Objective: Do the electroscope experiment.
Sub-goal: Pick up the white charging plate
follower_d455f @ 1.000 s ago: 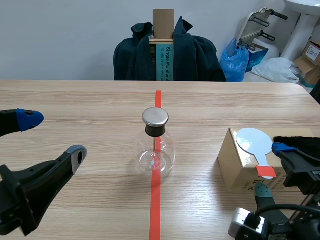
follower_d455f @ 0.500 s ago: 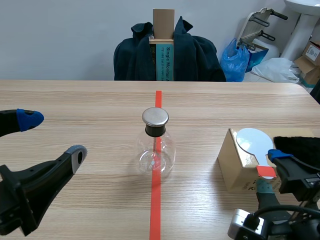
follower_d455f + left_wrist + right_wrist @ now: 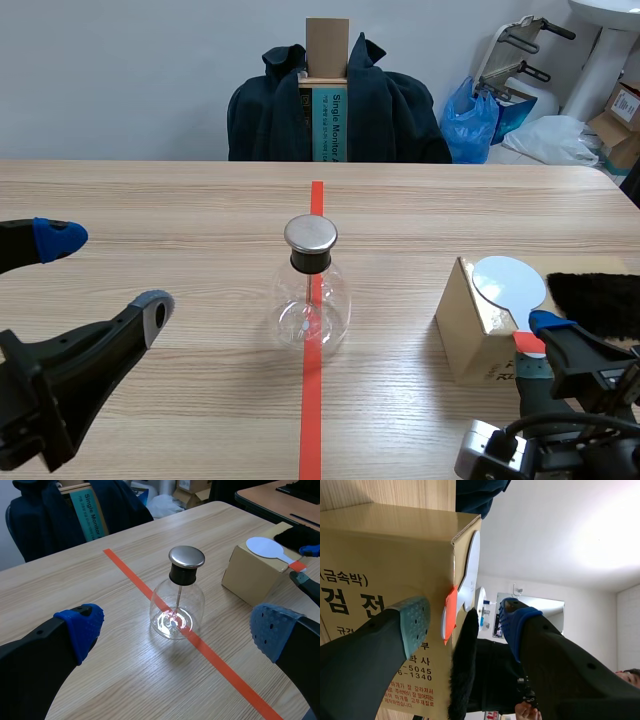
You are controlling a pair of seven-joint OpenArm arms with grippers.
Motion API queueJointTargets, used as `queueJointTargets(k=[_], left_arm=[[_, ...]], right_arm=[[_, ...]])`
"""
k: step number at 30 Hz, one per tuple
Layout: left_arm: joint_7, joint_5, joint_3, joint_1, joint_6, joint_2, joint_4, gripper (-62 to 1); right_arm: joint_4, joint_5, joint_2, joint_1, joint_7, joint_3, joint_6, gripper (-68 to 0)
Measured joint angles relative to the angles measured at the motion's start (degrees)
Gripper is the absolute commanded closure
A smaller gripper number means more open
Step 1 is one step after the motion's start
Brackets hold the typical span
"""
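Wooden table (image 3: 150, 200) with electroscope flask (image 3: 312, 300) on red tape (image 3: 311, 400); left jaws apart, right jaws apart astride the handle (image 3: 451, 604) of the paddle (image 3: 508, 280) on the box (image 3: 465, 335).

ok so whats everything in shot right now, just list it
flask: one, clear glass with a metal cap, on the red tape line, centre
box: one, tan cardboard, right side of the table
paddle: one, white disc with orange-red handle, lying on the box
fur: one, black, on the box
jacket: one, dark, behind the table
bag: one, blue, right of the jacket
left pincer: one, black, open, left of the flask
right pincer: one, black, open, astride the paddle's handle
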Motion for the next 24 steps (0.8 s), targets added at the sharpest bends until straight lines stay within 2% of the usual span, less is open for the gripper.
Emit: queueJointTargets(k=[3,7,12,14,17,24], left_arm=[[0.0,0.0,0.0,0.0,0.0,0.0,0.0,-62.3],[0.0,0.0,0.0,0.0,0.0,0.0,0.0,-62.3],[0.0,0.0,0.0,0.0,0.0,0.0,0.0,-62.3],[0.0,0.0,0.0,0.0,0.0,0.0,0.0,-62.3],[0.0,0.0,0.0,0.0,0.0,0.0,0.0,-62.3],[0.0,0.0,0.0,0.0,0.0,0.0,0.0,-62.3]], right_arm=[[0.0,0.0,0.0,0.0,0.0,0.0,0.0,-29.8],[0.0,-0.4,0.0,0.0,0.0,0.0,0.0,-22.9],[0.0,-0.4,0.0,0.0,0.0,0.0,0.0,-22.2],[0.0,-0.4,0.0,0.0,0.0,0.0,0.0,-14.9],[0.0,-0.4,0.0,0.0,0.0,0.0,0.0,0.0],[0.0,-0.4,0.0,0.0,0.0,0.0,0.0,-0.8]])
